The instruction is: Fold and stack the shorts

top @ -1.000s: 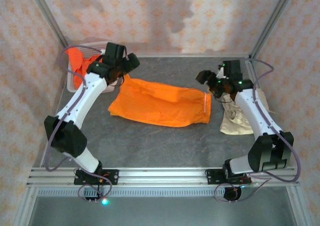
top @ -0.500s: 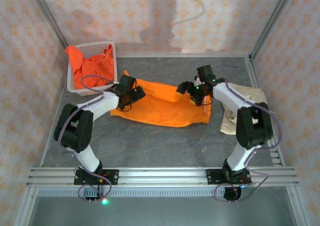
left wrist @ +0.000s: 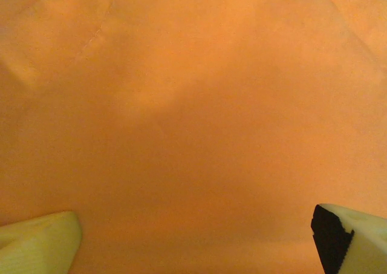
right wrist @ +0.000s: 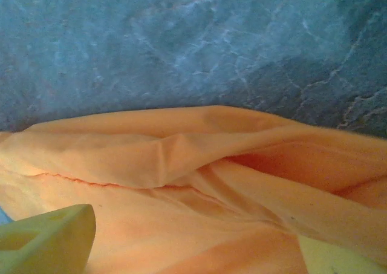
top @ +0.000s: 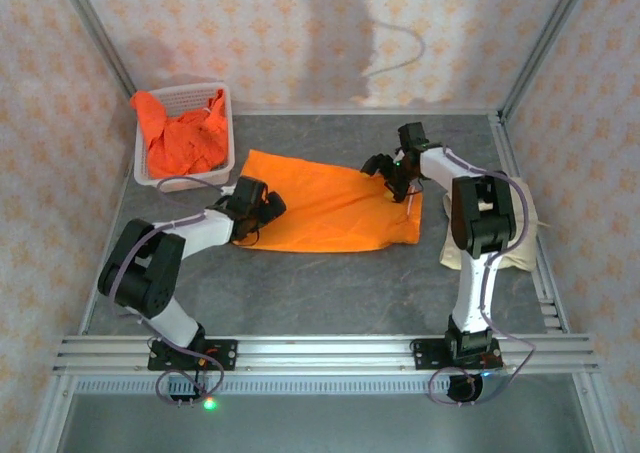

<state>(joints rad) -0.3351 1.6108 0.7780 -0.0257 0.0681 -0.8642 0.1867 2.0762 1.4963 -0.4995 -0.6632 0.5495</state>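
since before, left gripper (top: 268,205) and right gripper (top: 390,176) are lowered onto the orange shorts (top: 335,213); jaws are spread, nothing clamped.

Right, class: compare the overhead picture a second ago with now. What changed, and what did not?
Both arms swung inward and down: the left gripper from the basket to the left edge of the spread orange shorts, the right gripper from above the beige shorts to their far right corner. Both stand open, nothing held. Basket and beige shorts unmoved.
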